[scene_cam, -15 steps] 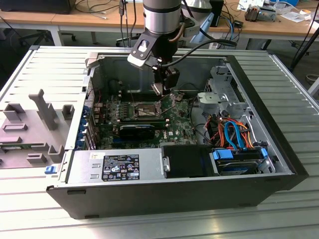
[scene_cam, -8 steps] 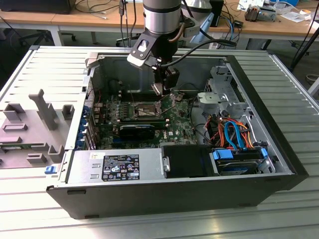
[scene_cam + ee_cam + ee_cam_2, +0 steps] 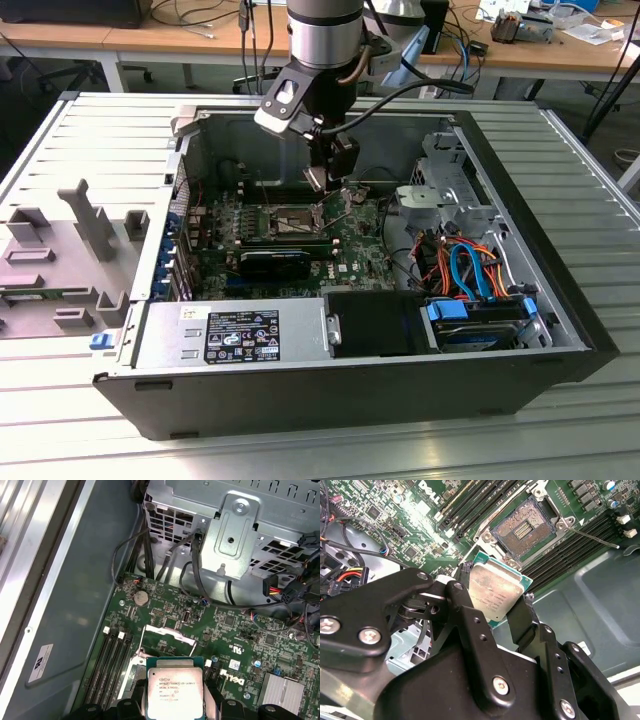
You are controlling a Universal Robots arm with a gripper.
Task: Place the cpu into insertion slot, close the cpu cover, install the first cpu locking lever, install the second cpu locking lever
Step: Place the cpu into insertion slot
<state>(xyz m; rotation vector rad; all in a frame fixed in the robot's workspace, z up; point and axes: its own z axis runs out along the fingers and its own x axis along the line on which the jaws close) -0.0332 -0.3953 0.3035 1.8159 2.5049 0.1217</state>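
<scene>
My gripper is shut on the cpu, a thin square chip with a silvery-grey top, gripped by its edges between black fingers. The chip hangs tilted above the green board, short of the insertion slot. The slot lies open, its dark pin field bare inside a metal rim. A thin locking lever sticks out beside it. In the first wrist view the cpu sits in front of the raised silvery cpu cover. In the exterior view the gripper hovers just above the slot.
Long black memory slots flank the socket. A metal drive cage with cables fills the case's side on the exterior view's right. The power supply lines the near wall. Grey fixtures stand on the exterior view's left.
</scene>
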